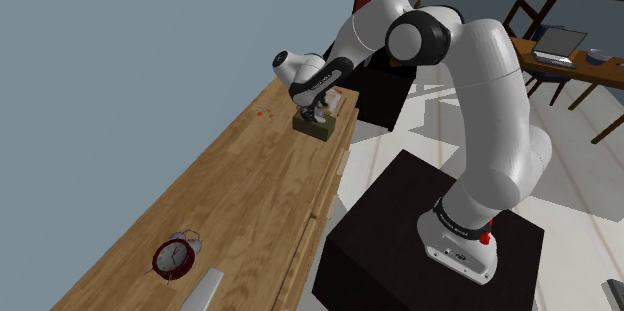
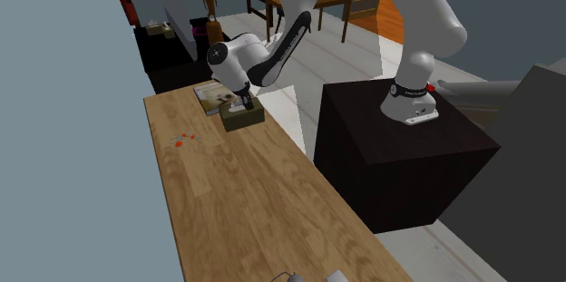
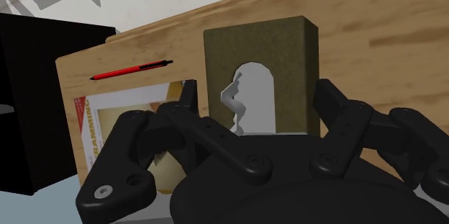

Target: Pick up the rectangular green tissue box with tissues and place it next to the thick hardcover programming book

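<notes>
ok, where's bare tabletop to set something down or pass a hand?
Free: the long middle stretch of the table, between the tissue box and the alarm clock. Crowded: the far end, where book, box and gripper bunch together, with small red bits toward the wall.

White arm point(image 1: 495, 99) with dark joints — black band point(image 1: 452, 221) at its base, perhaps lettered, red button point(image 1: 486, 237); black screw-studded gripper point(image 3: 256, 94).

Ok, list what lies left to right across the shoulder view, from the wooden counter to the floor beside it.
Round red alarm clock → olive-green rectangular tissue box → thin red pen → black box stand.
</notes>
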